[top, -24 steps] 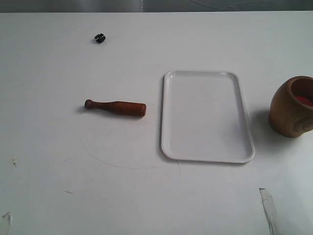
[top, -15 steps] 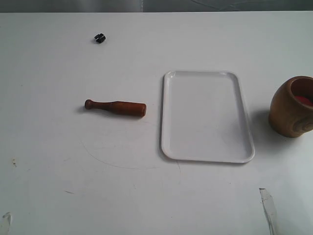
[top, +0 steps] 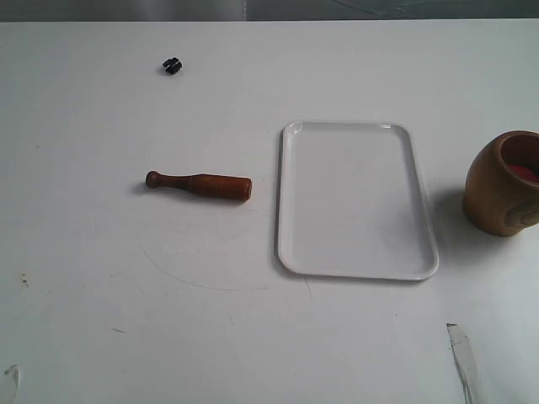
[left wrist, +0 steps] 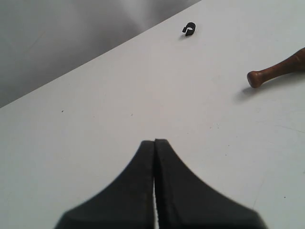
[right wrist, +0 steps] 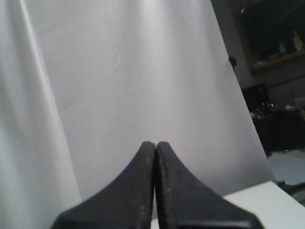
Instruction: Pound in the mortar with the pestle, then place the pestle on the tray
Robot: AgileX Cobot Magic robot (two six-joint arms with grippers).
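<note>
Pestle (top: pixel 199 185): unmoved, lying left of tray (top: pixel 354 202).
Mortar (top: pixel 491 198): unmoved, right of tray.
Left pincer (left wrist: pixel 155 142): pressed together.
Right pincer (right wrist: pixel 156 143): pressed together.

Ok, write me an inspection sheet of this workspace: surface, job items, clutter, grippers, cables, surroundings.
Surface: white table, with faint scuffs and a thin curved mark near the front.
Job's things: pestle lying flat, left of the tray and apart from it; tray with nothing on it; mortar upright to the right of the tray, partly cut off by the frame.
Clutter: small black object at the back left.
Grippers: left gripper shut, holding nothing; right gripper shut, holding nothing.
Cables: nothing seen.
Surroundings: white sheet in the right wrist view.
</note>
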